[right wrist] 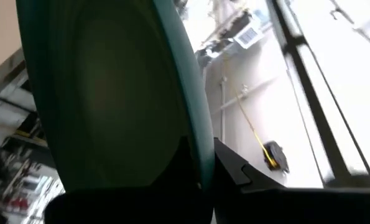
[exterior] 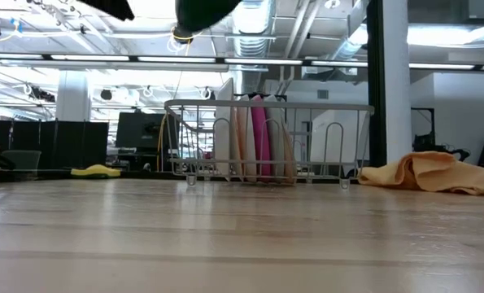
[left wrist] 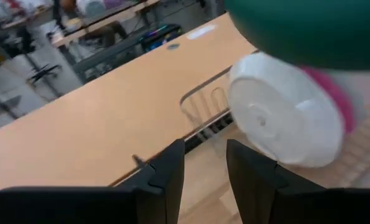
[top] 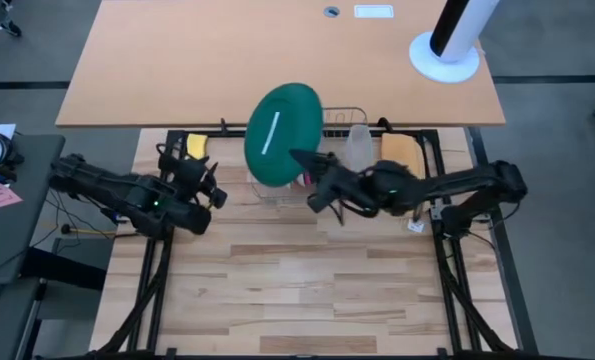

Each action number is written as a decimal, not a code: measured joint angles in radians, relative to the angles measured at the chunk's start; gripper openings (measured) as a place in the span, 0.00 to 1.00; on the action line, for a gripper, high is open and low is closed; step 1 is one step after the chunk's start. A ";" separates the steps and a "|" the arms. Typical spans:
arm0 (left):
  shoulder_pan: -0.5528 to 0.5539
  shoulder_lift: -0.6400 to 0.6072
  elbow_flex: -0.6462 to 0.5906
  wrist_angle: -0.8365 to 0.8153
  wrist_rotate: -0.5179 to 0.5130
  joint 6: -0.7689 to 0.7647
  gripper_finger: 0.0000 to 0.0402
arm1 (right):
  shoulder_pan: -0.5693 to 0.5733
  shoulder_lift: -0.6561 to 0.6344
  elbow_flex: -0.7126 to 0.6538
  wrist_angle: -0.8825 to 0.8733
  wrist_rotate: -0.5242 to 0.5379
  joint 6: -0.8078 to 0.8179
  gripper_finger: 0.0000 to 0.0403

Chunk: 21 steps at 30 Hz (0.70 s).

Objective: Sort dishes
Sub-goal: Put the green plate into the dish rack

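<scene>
- Gripping the dark green plate (top: 283, 133) by its rim, the right claw (top: 307, 160) is clamped tight above the rack (exterior: 268, 138).
- Stiff, slick, likely breakable: keep that edge pinch.
- Left claw (left wrist: 204, 171) waits nearby, parted, empty.

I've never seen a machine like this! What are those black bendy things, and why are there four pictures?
Those are two robot arms at a wooden table. Each ends in a pincer, like two fingers. One picture looks down from above, one peeks across the tabletop, and two come from cameras on the arms' wrists. The right pincer is squeezing the edge of a dark green plate, lifted over a wire dish rack. More plates already stand in that rack, a pink one among them. The left pincer waits open and empty beside the rack. An orange cloth and a yellow sponge lie nearby.
</scene>
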 joint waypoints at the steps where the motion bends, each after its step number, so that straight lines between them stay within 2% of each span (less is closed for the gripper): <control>1: 0.016 0.000 -0.007 0.001 0.009 0.000 0.28 | -0.007 0.021 0.005 0.000 0.006 -0.005 0.02; 5: 0.072 -0.001 -0.052 0.066 0.091 0.075 0.28 | -0.023 0.084 0.011 -0.001 0.043 -0.033 0.02; 13: 0.172 0.000 -0.177 0.438 0.427 0.441 0.28 | -0.047 0.059 0.012 0.002 0.094 -0.031 0.02; 16: 0.217 0.000 -0.213 0.534 0.452 0.521 0.28 | -0.034 0.020 0.012 -0.004 0.107 -0.031 0.02; 21: 0.311 0.000 -0.219 0.475 0.455 0.483 0.28 | -0.033 -0.036 0.014 -0.103 0.115 -0.030 0.02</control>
